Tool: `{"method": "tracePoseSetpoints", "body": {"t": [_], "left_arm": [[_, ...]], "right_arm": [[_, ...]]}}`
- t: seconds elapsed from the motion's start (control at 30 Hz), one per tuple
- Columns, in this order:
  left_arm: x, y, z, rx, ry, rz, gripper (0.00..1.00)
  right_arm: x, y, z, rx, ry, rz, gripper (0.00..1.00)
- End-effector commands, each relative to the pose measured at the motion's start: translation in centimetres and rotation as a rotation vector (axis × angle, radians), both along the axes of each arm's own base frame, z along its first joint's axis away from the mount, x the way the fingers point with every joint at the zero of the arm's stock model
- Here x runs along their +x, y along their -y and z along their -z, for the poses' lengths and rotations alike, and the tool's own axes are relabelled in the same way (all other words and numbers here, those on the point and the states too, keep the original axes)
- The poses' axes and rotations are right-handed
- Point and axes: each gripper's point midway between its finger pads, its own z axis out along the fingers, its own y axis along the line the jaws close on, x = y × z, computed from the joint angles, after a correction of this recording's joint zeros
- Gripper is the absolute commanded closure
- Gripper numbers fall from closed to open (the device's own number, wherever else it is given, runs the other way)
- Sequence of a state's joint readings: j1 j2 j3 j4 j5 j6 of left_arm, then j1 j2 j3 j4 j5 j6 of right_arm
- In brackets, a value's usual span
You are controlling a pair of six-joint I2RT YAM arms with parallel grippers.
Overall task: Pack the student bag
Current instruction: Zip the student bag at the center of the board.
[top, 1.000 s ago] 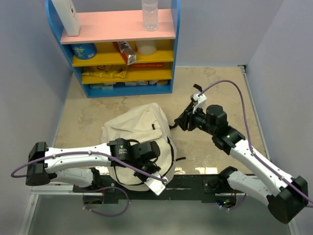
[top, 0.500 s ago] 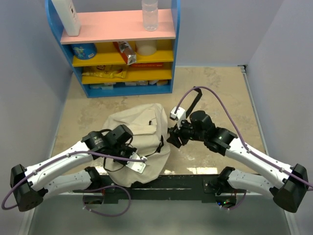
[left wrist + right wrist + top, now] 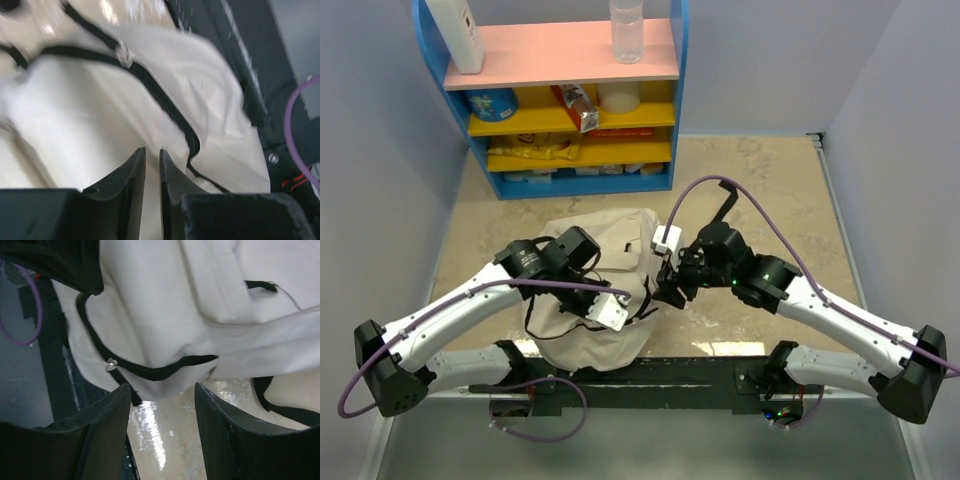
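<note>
At the student bag (image 3: 605, 225), part hidden by left arm (image 3: 470, 300), left claw (image 3: 152, 150) barely parted, right claw (image 3: 162, 387) spread.

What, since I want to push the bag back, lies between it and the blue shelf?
Only bare tabletop lies between the student bag and the blue shelf; the top view shows it.

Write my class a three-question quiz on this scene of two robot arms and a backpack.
1. True or false: the right gripper is shut on the beige backpack.
2. What stands on the pink top of the shelf unit? A) a clear bottle B) a mug C) a book
3. Which gripper's fingers stand nearly together?
Key: 1 false, it is open and holds nothing. 2 A. 3 the left gripper.
</note>
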State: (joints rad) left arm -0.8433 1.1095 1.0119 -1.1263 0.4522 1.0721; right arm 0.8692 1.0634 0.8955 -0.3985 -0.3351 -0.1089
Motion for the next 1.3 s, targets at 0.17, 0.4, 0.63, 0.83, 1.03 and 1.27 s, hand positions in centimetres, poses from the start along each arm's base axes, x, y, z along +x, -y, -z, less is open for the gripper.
{"method": "tracePoseSetpoints", "body": {"t": [0.17, 0.4, 0.63, 0.83, 1.03, 1.27], "left_arm": [[-6.9, 5.1, -6.4, -0.189, -0.222, 0.130, 0.77], [-4.9, 4.3, -5.9, -0.210, -0.169, 0.005, 0.84], [-2.1, 3.6, -6.7, -0.318, -0.080, -0.169, 0.79], [-1.5, 2.9, -6.5, -0.355, -0.053, -0.242, 0.59], [-1.3, 2.9, -5.7, -0.339, -0.061, -0.250, 0.51], [-1.5, 3.4, -5.1, -0.354, -0.078, -0.239, 0.43]], "right_arm": [[-5.2, -0.5, -1.6, -0.005, -0.017, -0.209, 0.43], [-4.6, -0.5, 0.8, -0.095, -0.039, -0.217, 0.42], [-4.5, -1.4, 2.0, -0.122, -0.046, -0.261, 0.42], [-4.6, -1.8, 2.7, -0.117, -0.049, -0.275, 0.44], [-5.2, -2.6, 3.1, -0.101, -0.069, -0.301, 0.48], [-5.5, -3.0, 3.8, -0.120, -0.094, -0.311, 0.59]]}}
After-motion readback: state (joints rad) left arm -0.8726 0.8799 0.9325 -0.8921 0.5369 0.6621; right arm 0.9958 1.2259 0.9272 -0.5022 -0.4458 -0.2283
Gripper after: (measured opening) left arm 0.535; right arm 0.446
